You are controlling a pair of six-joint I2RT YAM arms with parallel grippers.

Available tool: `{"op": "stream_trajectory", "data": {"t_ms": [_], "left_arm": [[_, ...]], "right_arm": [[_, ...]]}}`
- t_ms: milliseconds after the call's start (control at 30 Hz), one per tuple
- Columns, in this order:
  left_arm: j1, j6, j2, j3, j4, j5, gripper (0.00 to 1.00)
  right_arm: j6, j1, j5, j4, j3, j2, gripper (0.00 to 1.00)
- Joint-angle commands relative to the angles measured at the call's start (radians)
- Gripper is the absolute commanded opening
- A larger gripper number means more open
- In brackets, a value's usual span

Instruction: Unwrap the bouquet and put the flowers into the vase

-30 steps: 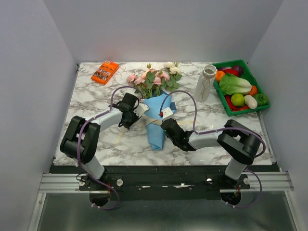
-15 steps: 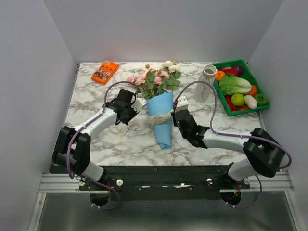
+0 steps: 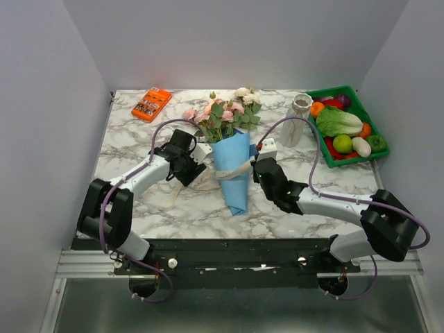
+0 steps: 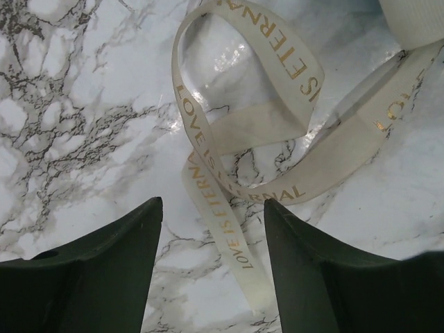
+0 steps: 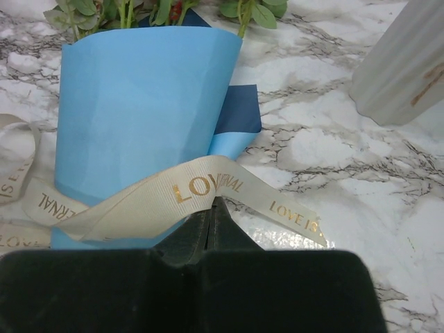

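Note:
The bouquet lies mid-table, its blue paper cone (image 3: 234, 173) (image 5: 139, 111) pointing toward me and its pink and cream flowers (image 3: 223, 111) at the far end. A cream ribbon (image 3: 232, 171) (image 5: 173, 191) printed in gold crosses the cone. My right gripper (image 3: 255, 166) (image 5: 211, 201) is shut on the ribbon at the cone's right side. My left gripper (image 3: 194, 168) (image 4: 211, 202) stands open left of the cone, above loose ribbon loops (image 4: 243, 125) lying on the marble. The whitish vase (image 3: 297, 119) (image 5: 406, 62) stands upright to the right of the flowers.
A green tray (image 3: 377, 154) of toy vegetables sits at the back right, just beyond the vase. An orange box (image 3: 151, 103) lies at the back left. A slack ribbon tail (image 3: 175, 196) trails on the marble left of the cone.
My left gripper has opened and let go of the ribbon, which now lies loose beneath it. My right arm shifted right and away earlier; the right gripper keeps its grip.

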Motion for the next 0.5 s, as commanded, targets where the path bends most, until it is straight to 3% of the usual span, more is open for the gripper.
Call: {"op": "stream_trajectory", "data": {"t_ms": [0, 167, 433, 467], "left_arm": [[0.005, 0.019, 0.065, -0.001, 0.041, 0.02, 0.69], [0.005, 0.048, 0.111, -0.013, 0.052, -0.007, 0.65], [0.014, 0.125, -0.018, -0.128, 0.044, -0.032, 0.66], [0.014, 0.131, -0.016, -0.14, 0.047, -0.044, 0.62]], "right_arm": [[0.051, -0.001, 0.065, -0.05, -0.019, -0.044, 0.01], [0.124, -0.033, 0.15, -0.172, -0.014, -0.105, 0.01], [0.2, -0.169, 0.186, -0.37, -0.03, -0.271, 0.01], [0.233, -0.181, 0.228, -0.407, -0.019, -0.272, 0.01]]}}
